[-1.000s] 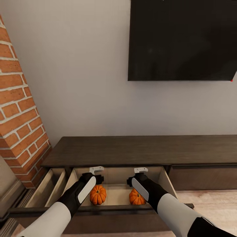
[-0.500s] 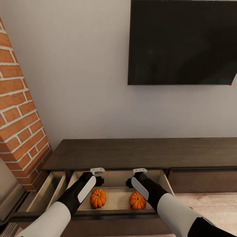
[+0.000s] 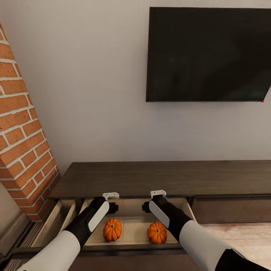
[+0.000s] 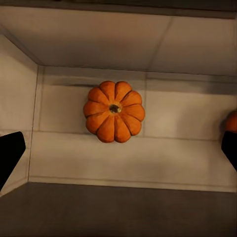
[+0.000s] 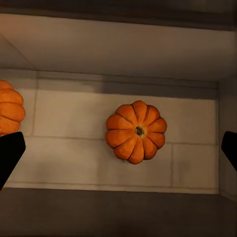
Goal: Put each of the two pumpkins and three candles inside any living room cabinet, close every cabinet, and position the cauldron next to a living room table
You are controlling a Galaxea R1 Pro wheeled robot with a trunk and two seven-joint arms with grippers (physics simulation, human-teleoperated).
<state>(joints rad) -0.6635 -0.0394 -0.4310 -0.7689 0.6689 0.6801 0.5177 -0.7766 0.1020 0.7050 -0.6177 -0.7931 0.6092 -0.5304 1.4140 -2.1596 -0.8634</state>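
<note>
The cabinet [image 3: 158,177] is a long dark-brown unit against the wall, with its middle drawer [image 3: 131,246] pulled out. Two pumpkins lie on the drawer's pale floor, one on the left [image 3: 112,229] [image 4: 114,111] and one on the right [image 3: 157,232] [image 5: 137,131]. My left gripper [image 3: 110,207] hangs above the left pumpkin, open and holding nothing; its dark fingertips [image 4: 10,155] stand wide apart. Over the right pumpkin my right gripper [image 3: 147,206] is open too, fingertips [image 5: 10,150] spread. Neither gripper touches a pumpkin.
A second drawer [image 3: 62,216] stands open at the cabinet's left end, beside a brick column [image 3: 22,143]. The drawer front [image 3: 229,206] to the right is shut. A black TV [image 3: 209,54] hangs on the wall above. Pale wood floor [image 3: 244,241] lies at the right.
The whole picture has slid downward, so the camera has moved. Both grippers stay open over the pumpkins, which now lie a little farther from them.
</note>
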